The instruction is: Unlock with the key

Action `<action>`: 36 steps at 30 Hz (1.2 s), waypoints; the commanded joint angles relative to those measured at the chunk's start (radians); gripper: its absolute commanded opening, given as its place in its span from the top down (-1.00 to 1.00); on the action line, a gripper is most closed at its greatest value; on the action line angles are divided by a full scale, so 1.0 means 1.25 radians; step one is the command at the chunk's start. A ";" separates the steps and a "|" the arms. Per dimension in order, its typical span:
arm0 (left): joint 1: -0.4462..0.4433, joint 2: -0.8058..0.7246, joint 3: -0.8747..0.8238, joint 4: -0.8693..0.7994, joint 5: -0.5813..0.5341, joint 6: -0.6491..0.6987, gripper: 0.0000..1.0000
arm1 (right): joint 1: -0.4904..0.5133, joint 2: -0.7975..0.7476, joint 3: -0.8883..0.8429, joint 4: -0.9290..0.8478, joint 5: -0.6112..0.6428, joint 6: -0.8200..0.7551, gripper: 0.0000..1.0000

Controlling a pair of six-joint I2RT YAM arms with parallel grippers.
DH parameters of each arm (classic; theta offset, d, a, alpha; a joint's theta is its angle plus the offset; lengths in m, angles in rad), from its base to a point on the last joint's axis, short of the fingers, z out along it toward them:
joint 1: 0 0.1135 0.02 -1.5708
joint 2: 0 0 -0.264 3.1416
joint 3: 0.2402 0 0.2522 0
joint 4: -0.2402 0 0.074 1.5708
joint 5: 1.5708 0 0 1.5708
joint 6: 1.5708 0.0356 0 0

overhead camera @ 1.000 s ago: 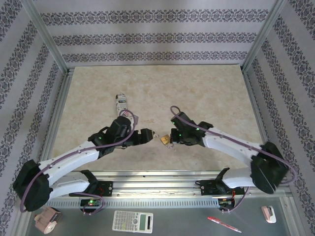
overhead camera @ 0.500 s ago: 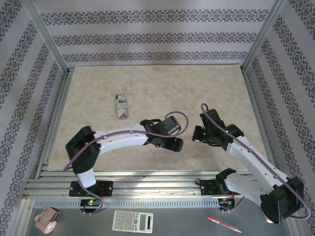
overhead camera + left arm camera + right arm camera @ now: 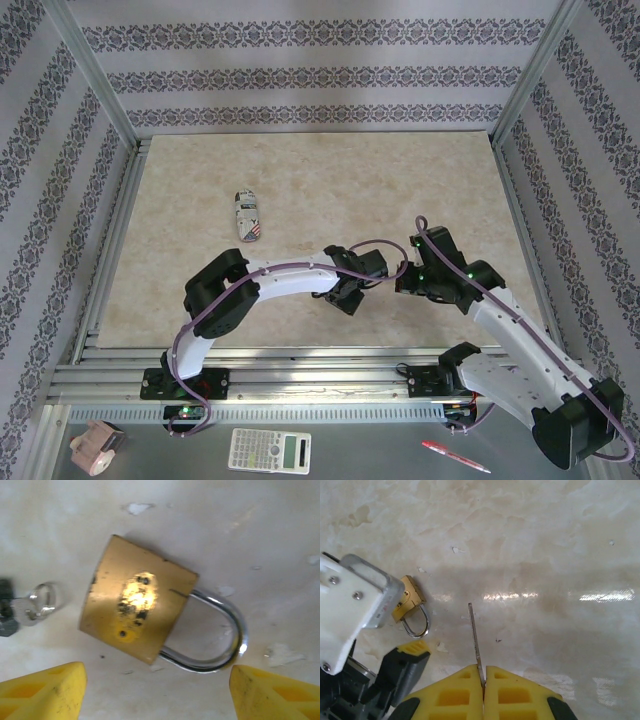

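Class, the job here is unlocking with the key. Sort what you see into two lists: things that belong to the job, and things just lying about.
Belongs to the job:
- key, pinched in the shut right gripper
- brass padlock, lying flat in front of the open left gripper

Just lying about:
- small patterned tube
- calculator
- red pen
- pink tape dispenser

A pale, marble-patterned table (image 3: 400,180) fills the middle. Walls (image 3: 320,75) papered in grey-and-white stripes with dark floral bands close it in at 9, 12 and 3 o'clock. Silver metal posts (image 3: 93,75) slant up at the back corners, at 10 and 2 o'clock. Ribbed metal rails (image 3: 320,375) run along the 6 o'clock edge, with a grey ledge (image 3: 400,450) below them. Bright light glares off the tabletop (image 3: 505,596).
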 commanded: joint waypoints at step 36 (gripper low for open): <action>0.117 -0.040 -0.018 0.116 0.177 -0.183 -0.33 | -0.008 0.002 -0.053 0.072 -0.085 -0.054 1.00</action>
